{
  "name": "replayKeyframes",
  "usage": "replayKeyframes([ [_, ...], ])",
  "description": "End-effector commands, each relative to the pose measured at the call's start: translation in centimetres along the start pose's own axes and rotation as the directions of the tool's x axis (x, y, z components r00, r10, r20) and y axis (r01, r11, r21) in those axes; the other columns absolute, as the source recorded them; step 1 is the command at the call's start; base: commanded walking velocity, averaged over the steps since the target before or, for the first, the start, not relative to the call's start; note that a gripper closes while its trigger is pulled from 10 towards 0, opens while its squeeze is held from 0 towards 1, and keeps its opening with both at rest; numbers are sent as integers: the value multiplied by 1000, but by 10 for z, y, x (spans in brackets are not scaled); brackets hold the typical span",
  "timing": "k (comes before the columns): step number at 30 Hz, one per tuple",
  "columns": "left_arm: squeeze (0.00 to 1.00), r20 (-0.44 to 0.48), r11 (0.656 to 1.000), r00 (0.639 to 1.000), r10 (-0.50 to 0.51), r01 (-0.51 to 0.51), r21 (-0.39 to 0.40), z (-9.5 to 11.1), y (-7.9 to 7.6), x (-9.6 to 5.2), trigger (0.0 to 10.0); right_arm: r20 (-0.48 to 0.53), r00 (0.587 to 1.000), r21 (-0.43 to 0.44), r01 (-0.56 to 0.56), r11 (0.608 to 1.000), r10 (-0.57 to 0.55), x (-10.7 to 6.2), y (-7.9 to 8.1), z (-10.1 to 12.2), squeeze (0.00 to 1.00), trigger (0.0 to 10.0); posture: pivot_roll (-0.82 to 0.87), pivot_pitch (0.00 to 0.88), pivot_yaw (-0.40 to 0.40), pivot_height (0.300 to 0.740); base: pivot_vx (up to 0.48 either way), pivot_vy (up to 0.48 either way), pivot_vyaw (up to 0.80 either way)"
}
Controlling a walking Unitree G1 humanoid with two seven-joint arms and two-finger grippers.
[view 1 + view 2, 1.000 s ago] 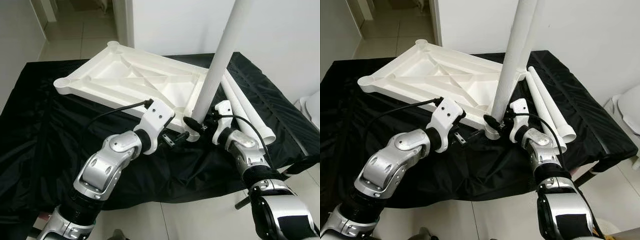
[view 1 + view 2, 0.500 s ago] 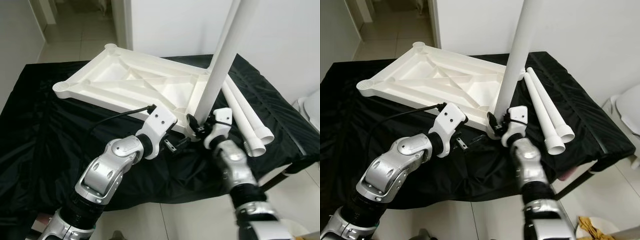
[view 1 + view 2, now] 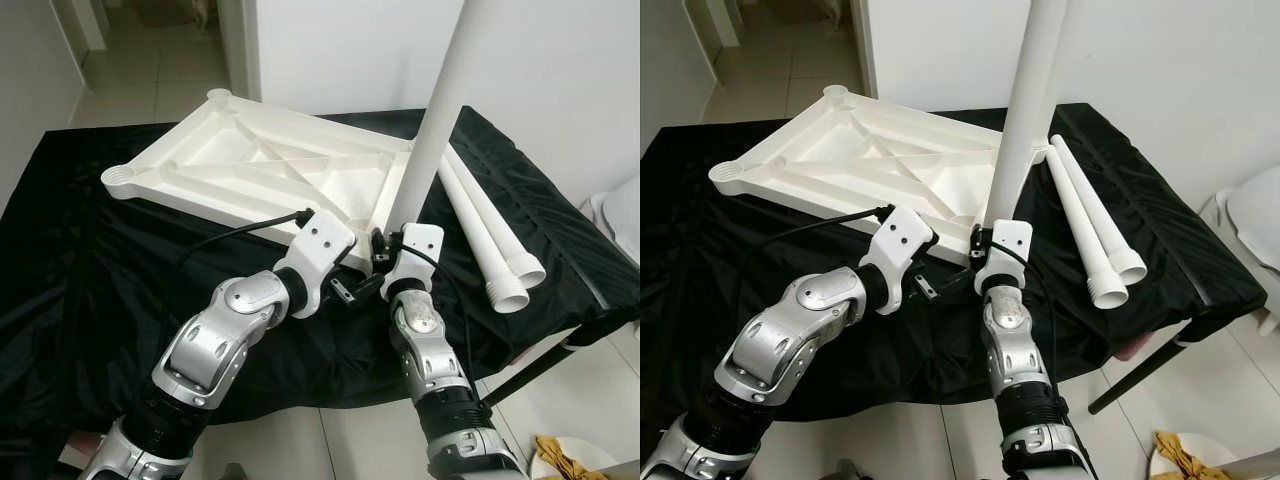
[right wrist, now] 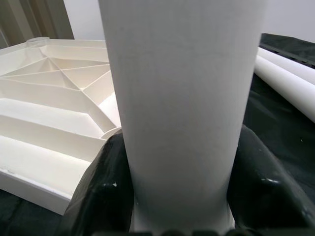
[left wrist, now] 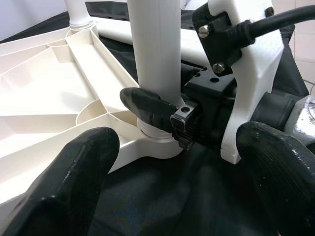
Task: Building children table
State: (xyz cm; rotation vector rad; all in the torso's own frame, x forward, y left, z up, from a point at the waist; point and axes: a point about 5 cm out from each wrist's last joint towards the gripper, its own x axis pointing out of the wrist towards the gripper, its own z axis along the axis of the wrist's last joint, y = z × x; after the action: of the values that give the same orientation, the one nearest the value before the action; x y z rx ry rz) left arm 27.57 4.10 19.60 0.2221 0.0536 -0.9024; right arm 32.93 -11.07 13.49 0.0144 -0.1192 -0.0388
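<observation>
I clamp my right gripper (image 3: 385, 243) low on the upright leg (image 3: 440, 100), steadying it in the tabletop (image 3: 250, 165) corner socket; my left gripper (image 5: 167, 162), fingers spread wide, waits beside it.

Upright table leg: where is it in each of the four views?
Left eye: upright table leg, right of centre, above the right gripper.
Right eye: leg, centre.
Left wrist: leg, upper middle.
Right wrist: leg, close up, between the fingers.
Shared landmark: tabletop's corner socket.
</observation>
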Motion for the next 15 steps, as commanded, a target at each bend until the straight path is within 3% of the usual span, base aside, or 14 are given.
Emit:
replayKeyframes([
  [1, 0, -10, 999, 999, -39, 39, -2, -3, -2, 1, 10000, -56, 998, -23, 10, 1000, -11, -5, -2, -11, 0, 10000, -74, 0, -19, 740, 0, 0, 0],
  [2, 0, -10, 999, 999, -39, 39, -3, -3, -3, 1, 10000, -57, 998, -10, -7, 1000, 6, -5, -4, -10, 467, 10000, -75, 0, -21, 740, 0, 0, 0],
  [3, 0, -11, 999, 999, -41, 41, -3, -4, -3, 1, 10000, -42, 998, 32, -46, 998, 48, -6, -5, -6, 1000, 10000, -76, 0, -22, 740, 0, 0, 0],
  [9, 0, -9, 999, 999, -41, 41, -7, -3, -3, 1, 10000, -11, 991, 59, -130, 990, 131, -4, -8, 2, 1000, 10000, -81, 0, -20, 740, 0, 0, 0],
  [15, 0, -6, 999, 999, -41, 41, -7, -3, -4, 1, 10000, 0, 971, 47, -240, 970, 240, 1, -26, 6, 1000, 10000, -79, 0, -21, 740, 0, 0, 0],
])
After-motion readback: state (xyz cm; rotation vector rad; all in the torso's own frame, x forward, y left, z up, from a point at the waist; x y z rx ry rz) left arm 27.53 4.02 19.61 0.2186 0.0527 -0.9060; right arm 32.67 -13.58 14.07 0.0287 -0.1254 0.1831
